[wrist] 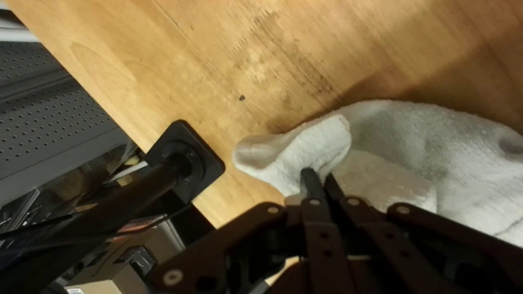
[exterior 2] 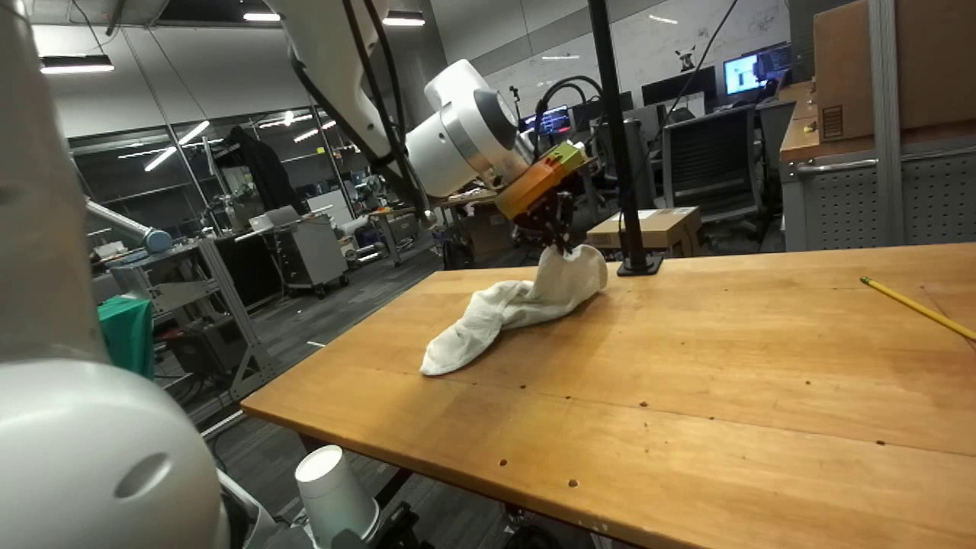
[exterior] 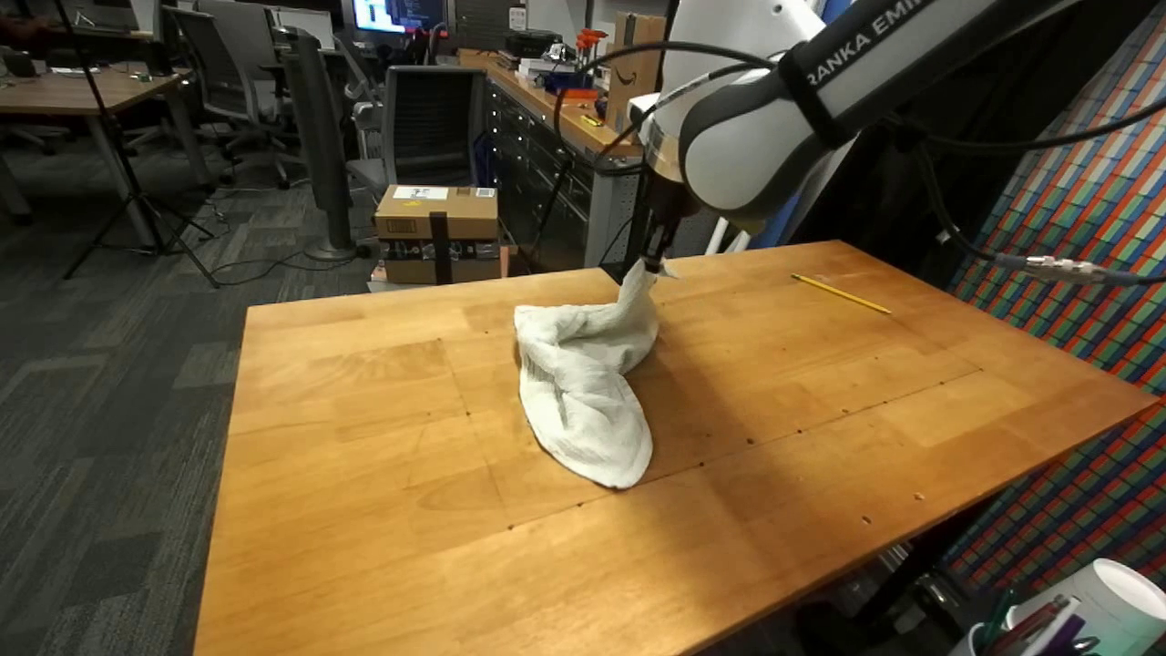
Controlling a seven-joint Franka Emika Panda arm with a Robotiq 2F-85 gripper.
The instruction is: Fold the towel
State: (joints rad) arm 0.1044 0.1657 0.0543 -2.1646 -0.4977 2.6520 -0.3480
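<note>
Wrist view: the claw [wrist: 319, 173] has its two fingers [wrist: 312, 192] almost together, with a fold of the towel [wrist: 425, 163] pinched between them. The towel lies under the claw on the wooden table [wrist: 245, 53], its body spreading from there on the side opposite the black pole base [wrist: 206, 167]. In both exterior views the gripped part is raised off the table, and the long axis of the rest runs out from below the claw, away from the pole base. The next move seems to hang on that line: the pinched edge would have to travel over the lying length. The arm [exterior: 920, 68] that carries the claw reads "RANKA EMI", both ends hidden. Beyond the claw, an upright cardboard box [exterior: 642, 59] bears a curved-arrow logo [exterior: 627, 78]; the white label [exterior: 421, 193] on a lower carton [exterior: 474, 215] is too small to read.
</note>
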